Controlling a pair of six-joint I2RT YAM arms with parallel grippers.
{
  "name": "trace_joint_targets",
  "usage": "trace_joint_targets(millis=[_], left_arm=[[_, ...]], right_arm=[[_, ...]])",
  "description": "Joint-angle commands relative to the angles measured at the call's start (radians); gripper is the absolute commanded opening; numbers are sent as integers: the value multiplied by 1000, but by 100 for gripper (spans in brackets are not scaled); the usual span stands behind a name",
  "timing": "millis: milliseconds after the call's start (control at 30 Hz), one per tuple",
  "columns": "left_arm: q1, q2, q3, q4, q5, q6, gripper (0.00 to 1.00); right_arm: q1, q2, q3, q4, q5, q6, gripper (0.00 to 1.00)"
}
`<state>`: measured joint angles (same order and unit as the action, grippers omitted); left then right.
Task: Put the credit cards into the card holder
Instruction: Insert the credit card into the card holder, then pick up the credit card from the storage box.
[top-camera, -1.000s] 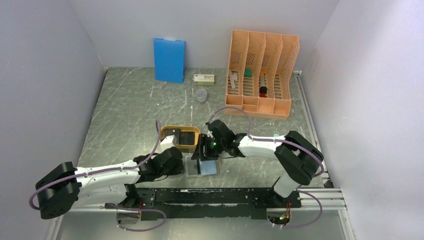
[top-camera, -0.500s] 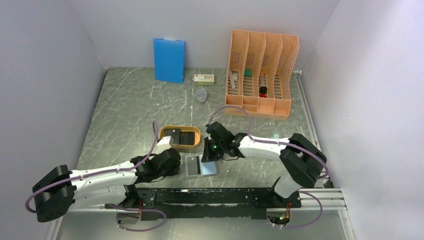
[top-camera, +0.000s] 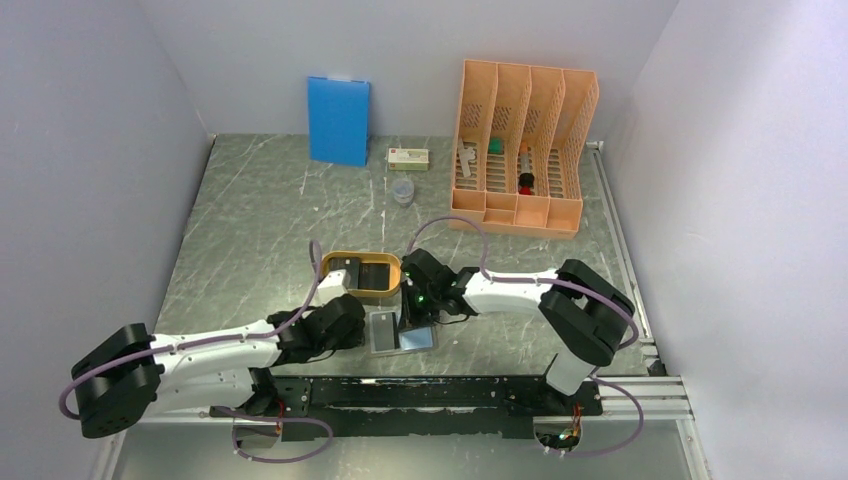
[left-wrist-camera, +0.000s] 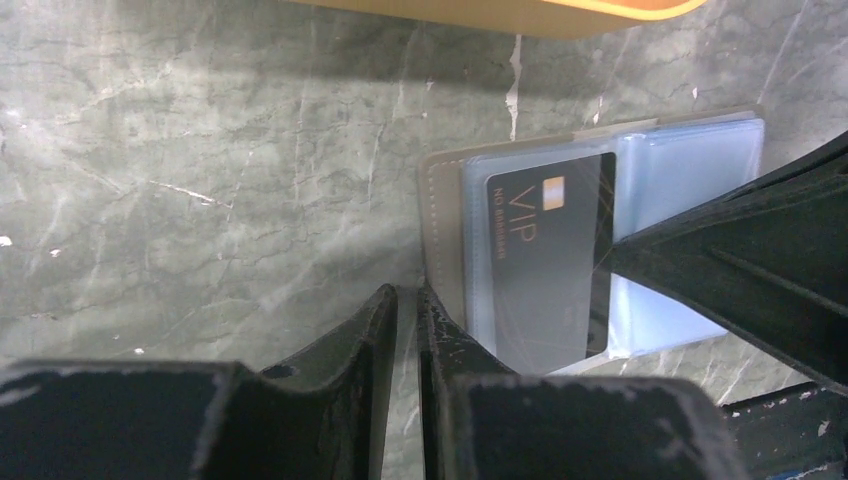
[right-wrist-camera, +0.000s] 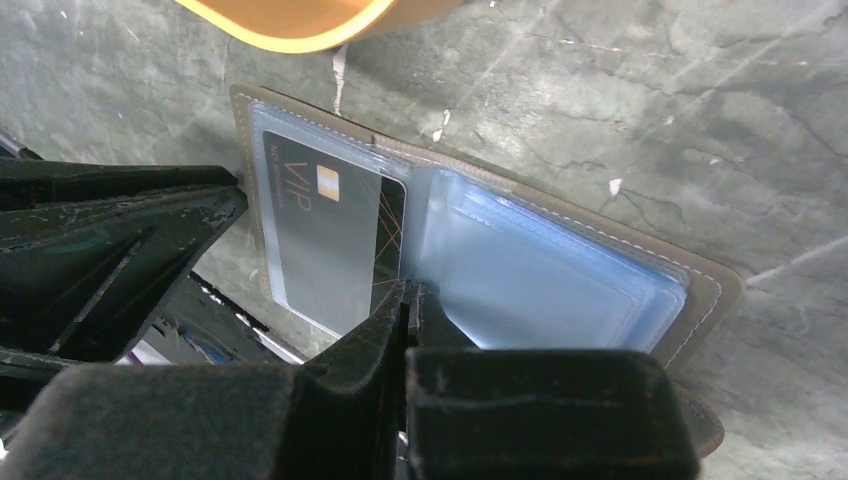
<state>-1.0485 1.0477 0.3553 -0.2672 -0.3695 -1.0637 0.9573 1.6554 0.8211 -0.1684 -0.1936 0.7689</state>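
Holder (top-camera: 418, 339) boxed in: left jaws at its left edge, right jaws over its middle, tray (top-camera: 360, 255) just behind, base rail (top-camera: 430, 392) near in front. Only its right end is reachable. Surface (top-camera: 260, 220) free left and centre. Board (top-camera: 338, 120), box (top-camera: 409, 158), cup (top-camera: 402, 190), rack (top-camera: 520, 150) line the back.

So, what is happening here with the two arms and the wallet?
The card holder lies open on the table. A black VIP card sits mostly inside its left pocket. The right hand, shut, touches the card's exposed edge with its fingertips, apparently to push it in. The left hand rests at the holder's left edge, seemingly bracing it.
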Motion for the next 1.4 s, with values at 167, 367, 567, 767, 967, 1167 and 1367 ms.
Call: trace_joint_targets(millis=[167,367,567,767,967,1167,1367], left_arm=[[7,56,-29,27,57,30,18],[6,70,-24,38,65,34,17],[7,-28,33,-154,-40,5,17],[17,-257,168,-390,-189,24,24],[52,-279,333,-451,-319,156,41],[206,-260,350,-409,-245,191,48],[305,-239,306,-384,-134,191,48]], right_arm=[[24,24,31,-6,0,0,0],[29,29,36,13,-23,12,0],[29,-68,54,-88,88,-12,0],[26,-234,113,-98,192,-99,17],[21,-163,203,55,206,-175,54],[-34,54,312,176,54,-43,59],[-43,234,394,213,39,74,66]])
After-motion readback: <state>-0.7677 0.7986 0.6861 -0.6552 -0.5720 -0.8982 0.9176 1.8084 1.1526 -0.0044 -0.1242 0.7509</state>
